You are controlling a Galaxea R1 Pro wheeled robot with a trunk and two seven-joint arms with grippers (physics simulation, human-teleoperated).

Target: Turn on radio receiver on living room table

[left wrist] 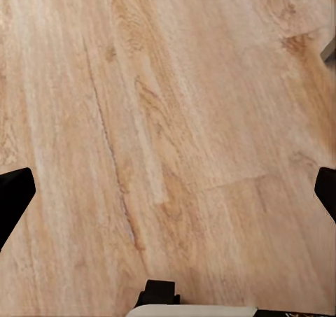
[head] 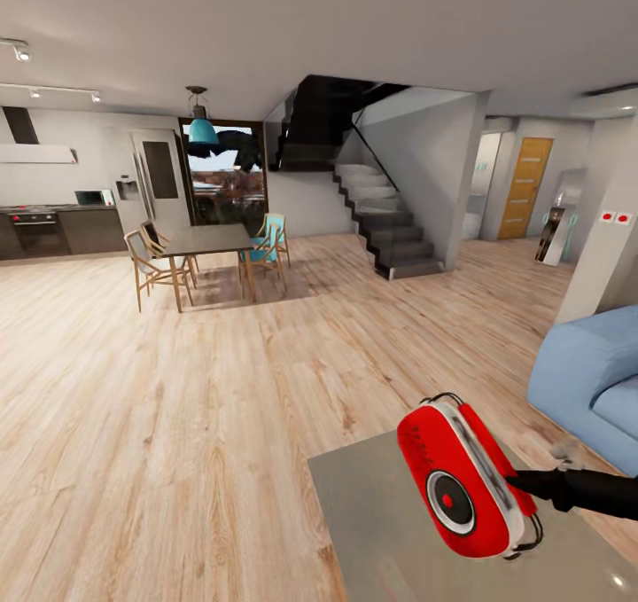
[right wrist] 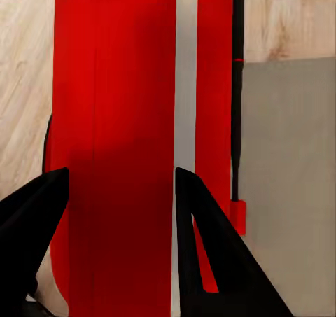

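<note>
Radio receiver (head: 461,482) first: a small red shell with rounded corners, a white band round its edge, a round dial on the face and a thin wire handle at the top. It stands tilted near the far right corner of the low grey counter (head: 381,531), and whether its base touches the top or hangs just above it I cannot tell. In the right wrist view the red body (right wrist: 115,142) and its white band run between the two dark fingers (right wrist: 210,254), which sit close on either side; the right gripper (head: 530,485) looks clamped on the radio's edge, though actual contact is hard to confirm.

Judging by the look, this is a hard, smooth plastic case: stiff, light, and likely slippery on its glossy curved sides, so a squeeze across the flat faces or the banded edge should hold better than one on the rounded corners. The wire handle seems too thin and springy to trust. The dial faces the head camera and is left uncovered, which suits a press or turn.

Left gripper (left wrist: 168,191) hangs with its fingers spread wide over bare wooden floor (left wrist: 168,107), holding nothing. Beyond the counter's right side sits a blue sofa (head: 589,371)
</note>
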